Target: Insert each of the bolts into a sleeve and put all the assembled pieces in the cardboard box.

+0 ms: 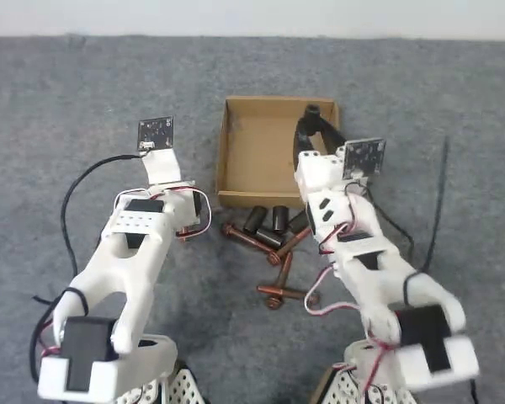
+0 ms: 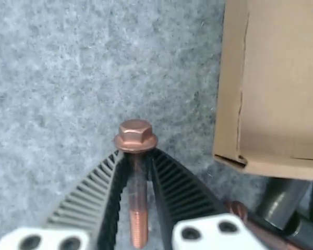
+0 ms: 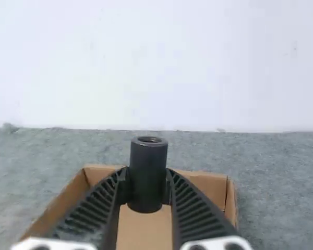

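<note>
- High view: the cardboard box (image 1: pixel 261 156) is seen open on the grey carpet (image 1: pixel 84 93), between the two arms. The right gripper (image 1: pixel 315 119) is held over the box's far right corner, and the left arm is placed beside the box's near left corner. Loose bolts (image 1: pixel 284 293) and loose sleeves (image 1: pixel 279 218) are heaped together on the carpet just in front of the box's near wall
- Left wrist view: a copper held bolt (image 2: pixel 137 182) is pinched by its shank between the ribbed fingers (image 2: pixel 172 185) of the left gripper (image 2: pixel 136 156). Its hexagonal head is seen just past the fingertips, above the carpet. A corner of the box (image 2: pixel 271 83) is seen close by, with dark sleeves (image 2: pixel 281 200) lying beside it
- Right wrist view: a dark held sleeve (image 3: pixel 148 161) is clamped upright between the fingers (image 3: pixel 101 203) of the right gripper (image 3: pixel 147 179), its bore uppermost, above the box's inside (image 3: pixel 62 200)
</note>
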